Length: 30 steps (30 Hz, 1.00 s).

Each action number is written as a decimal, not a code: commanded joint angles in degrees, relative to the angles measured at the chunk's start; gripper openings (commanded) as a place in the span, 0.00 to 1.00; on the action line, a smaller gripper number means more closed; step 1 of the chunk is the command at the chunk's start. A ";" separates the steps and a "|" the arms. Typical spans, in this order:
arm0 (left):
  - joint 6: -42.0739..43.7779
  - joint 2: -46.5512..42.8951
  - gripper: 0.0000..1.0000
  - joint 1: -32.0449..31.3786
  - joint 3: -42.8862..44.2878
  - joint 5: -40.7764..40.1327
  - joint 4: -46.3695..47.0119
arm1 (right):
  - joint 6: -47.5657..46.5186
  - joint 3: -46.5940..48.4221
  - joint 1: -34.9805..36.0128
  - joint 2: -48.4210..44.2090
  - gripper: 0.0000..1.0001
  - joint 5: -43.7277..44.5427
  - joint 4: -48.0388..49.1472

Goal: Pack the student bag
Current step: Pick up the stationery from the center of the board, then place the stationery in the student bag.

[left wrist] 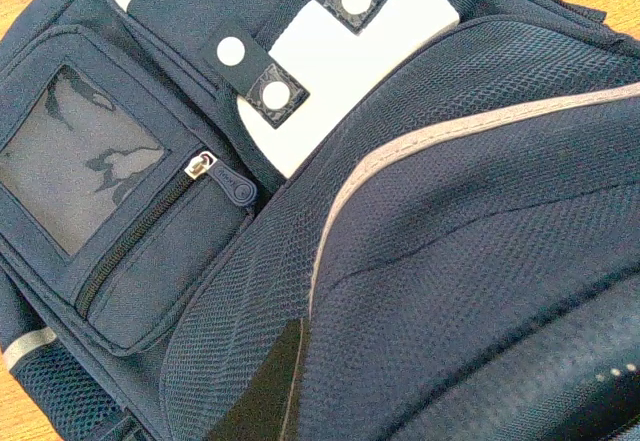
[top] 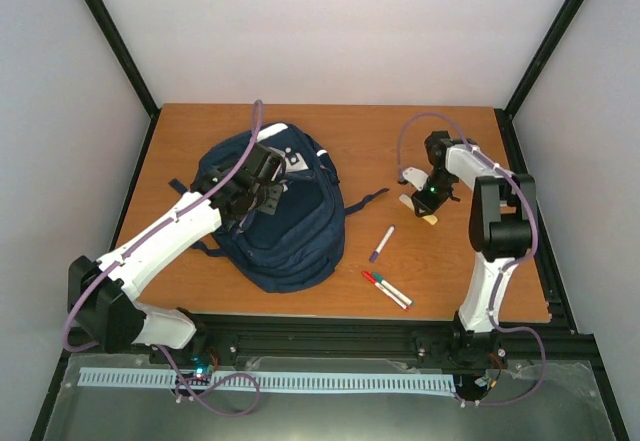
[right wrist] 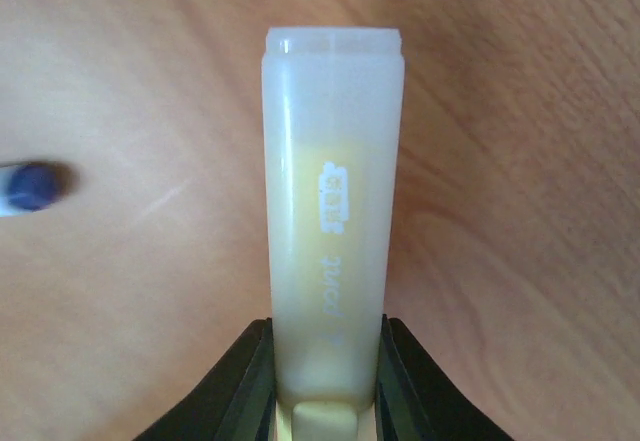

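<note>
The student bag (top: 290,236), navy blue with a white patch (left wrist: 345,56), lies on the left half of the table. My left gripper (top: 262,189) presses into its upper part. In the left wrist view bag fabric (left wrist: 450,251) fills the frame and hides one finger, and a fold of it appears pinched. At the table's right side, my right gripper (top: 428,201) is down over a pale yellow marker (top: 422,211). In the right wrist view both black fingers (right wrist: 250,381) touch the sides of that marker (right wrist: 333,211), which is held between them.
A purple pen (top: 382,244) and two more pens (top: 386,289), one red-capped, lie on the table between the bag and the right arm. A blue pen tip (right wrist: 30,186) shows left of the marker. A zipped front pocket with its pull (left wrist: 205,166) faces the left wrist camera.
</note>
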 commanded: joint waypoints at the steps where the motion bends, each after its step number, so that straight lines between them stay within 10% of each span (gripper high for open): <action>1: -1.97 -0.54 0.02 0.92 3.68 -0.13 1.39 | 1.52 -2.34 3.28 -10.92 0.14 -5.07 -1.24; 15: -2.25 -0.52 0.03 0.92 3.50 0.12 1.47 | 0.82 -1.29 31.80 -29.02 0.10 2.72 1.97; 30: -2.42 -0.62 0.02 0.92 3.39 0.23 1.50 | -14.04 -0.38 57.48 -22.23 0.10 28.81 20.45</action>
